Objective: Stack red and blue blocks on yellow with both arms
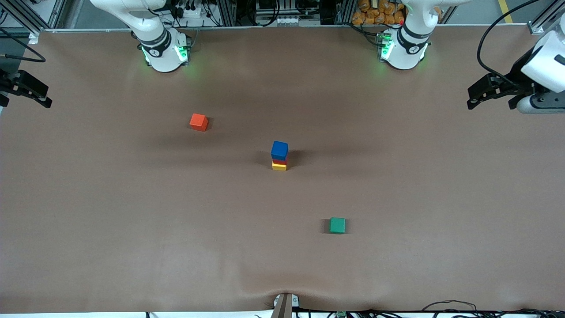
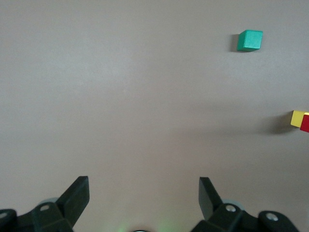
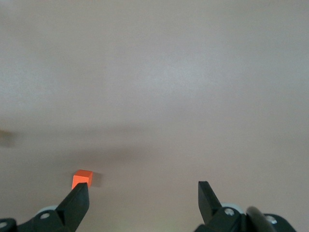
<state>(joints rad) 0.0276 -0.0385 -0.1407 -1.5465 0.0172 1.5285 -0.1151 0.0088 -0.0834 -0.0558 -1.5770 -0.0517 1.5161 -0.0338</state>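
Blue block (image 1: 279, 149) tops a three-cube tower at mid-table, both arms drawn back.

Right gripper (image 1: 27, 89) hangs over the right arm's end of the brown table (image 1: 132, 221), jaws wide and holding nothing; its wrist view shows the orange-red cube (image 3: 81, 179) on the table by one fingertip. That cube sits farther from the front camera than the tower. In the tower, the red block (image 1: 280, 161) rests on the yellow cube (image 1: 279, 166), with the blue block on the red. A green cube (image 1: 337, 225) lies nearer the camera. Left gripper (image 1: 494, 90) hangs over the left arm's end, jaws wide, empty.
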